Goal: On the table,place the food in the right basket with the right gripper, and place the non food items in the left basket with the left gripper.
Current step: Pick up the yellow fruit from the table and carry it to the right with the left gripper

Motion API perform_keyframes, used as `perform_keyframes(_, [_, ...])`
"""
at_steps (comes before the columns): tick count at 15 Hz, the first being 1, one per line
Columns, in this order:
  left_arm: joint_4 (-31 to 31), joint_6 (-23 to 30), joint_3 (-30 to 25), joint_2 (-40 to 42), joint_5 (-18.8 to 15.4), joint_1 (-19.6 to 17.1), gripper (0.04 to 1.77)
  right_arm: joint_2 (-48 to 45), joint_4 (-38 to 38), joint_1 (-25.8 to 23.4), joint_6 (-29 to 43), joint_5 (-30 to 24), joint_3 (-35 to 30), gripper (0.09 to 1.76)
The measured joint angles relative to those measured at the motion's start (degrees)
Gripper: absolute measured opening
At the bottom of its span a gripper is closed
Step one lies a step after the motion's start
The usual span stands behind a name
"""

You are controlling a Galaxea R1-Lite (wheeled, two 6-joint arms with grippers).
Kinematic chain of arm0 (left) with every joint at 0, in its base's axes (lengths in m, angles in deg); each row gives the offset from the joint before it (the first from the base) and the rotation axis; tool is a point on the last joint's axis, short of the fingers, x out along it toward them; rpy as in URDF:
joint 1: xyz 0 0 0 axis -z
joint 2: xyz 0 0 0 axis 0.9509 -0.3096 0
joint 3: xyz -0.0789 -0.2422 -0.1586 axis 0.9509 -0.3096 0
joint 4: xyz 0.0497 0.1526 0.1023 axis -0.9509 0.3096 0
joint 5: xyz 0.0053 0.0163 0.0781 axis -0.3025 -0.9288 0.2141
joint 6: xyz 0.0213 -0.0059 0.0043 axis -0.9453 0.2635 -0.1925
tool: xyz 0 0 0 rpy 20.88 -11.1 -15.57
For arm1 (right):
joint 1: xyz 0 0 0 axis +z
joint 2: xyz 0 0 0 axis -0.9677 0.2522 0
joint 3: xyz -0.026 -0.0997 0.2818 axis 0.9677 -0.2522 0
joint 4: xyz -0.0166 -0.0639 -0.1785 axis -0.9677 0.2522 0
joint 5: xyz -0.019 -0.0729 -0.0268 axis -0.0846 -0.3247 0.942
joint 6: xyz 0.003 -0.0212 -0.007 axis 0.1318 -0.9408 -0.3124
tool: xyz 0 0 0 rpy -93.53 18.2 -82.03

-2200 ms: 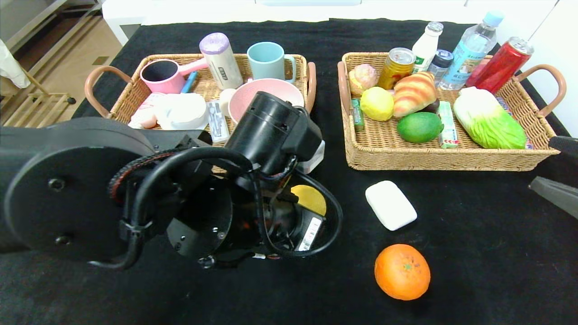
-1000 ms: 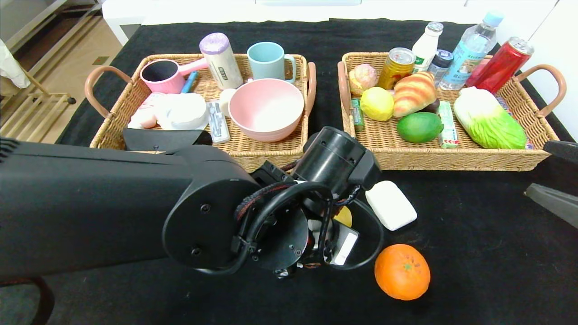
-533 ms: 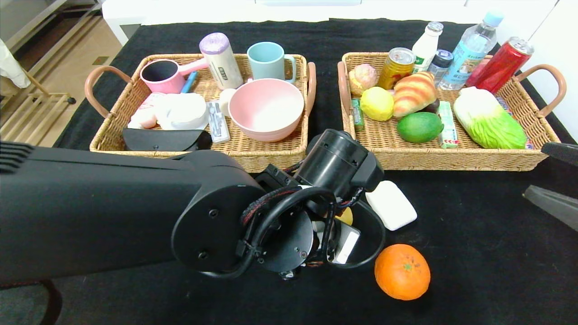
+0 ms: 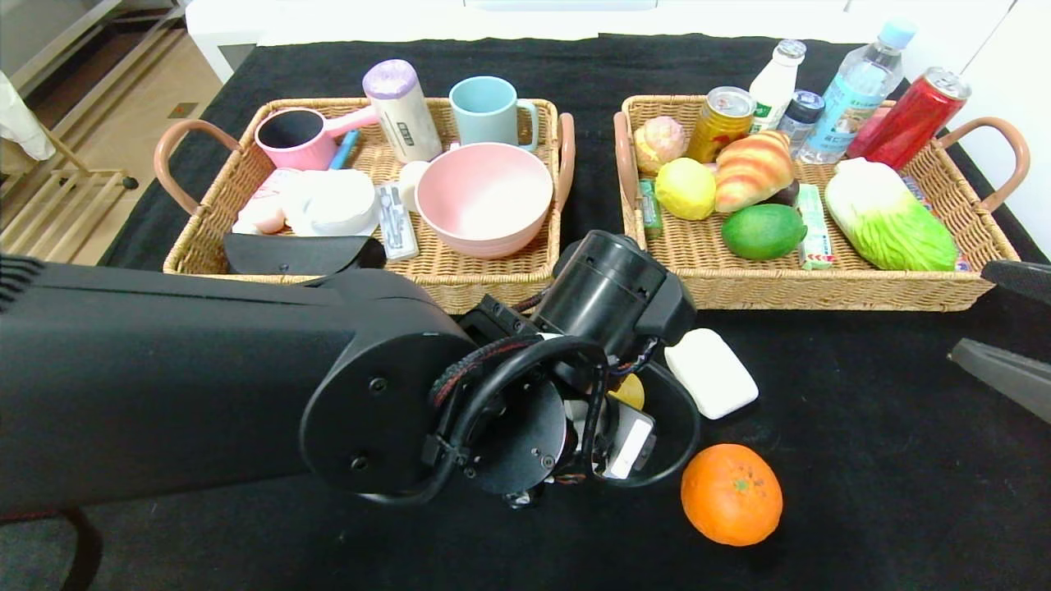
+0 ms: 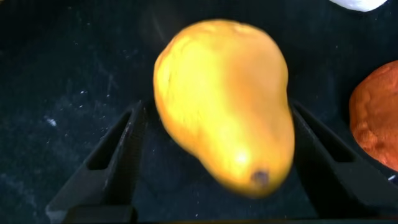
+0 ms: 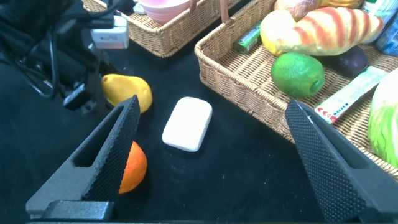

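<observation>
In front of the two baskets, low over the table (image 4: pixel 862 460), the left gripper (image 5: pixel 211 162) stood spread, unclosed, either side of a lumpy yellow pear (image 5: pixel 227 102), which is food. Right gripper (image 6: pixel 211 155) open, near the right edge. Judged next: right arm takes pear and orange (image 4: pixel 731 494); left takes white bar (image 4: pixel 710 373).

Beige floor (image 4: pixel 123 90) (slatted wooden rack (image 4: pixel 49 205)), white wall (image 4: pixel 1010 90).
</observation>
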Motion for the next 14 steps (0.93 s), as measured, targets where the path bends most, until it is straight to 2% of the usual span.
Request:
perform_keyframes(4, [0.02,0.0,-0.96,2.95,-0.06,0.91,1.59,0.15,0.24,0.0,0.1,0.0,0.0,1.71])
perform_keyframes(7, [-0.29,0.11,-4.22,6.61,-0.39,1.41,1.63,0.43,0.46,0.0,0.07,0.02,-0.05,1.71])
perform_keyframes(11, [-1.97,-0.15,-11.85,14.47,-1.02,2.88,1.67,1.0,1.54,-0.02,0.38,0.49,0.04,1.71])
perform_keyframes(14, [-8.68,-1.99,-20.96,20.86,-3.32,4.13,1.68,-0.02,8.07,0.94,0.35,0.5,0.63,1.71])
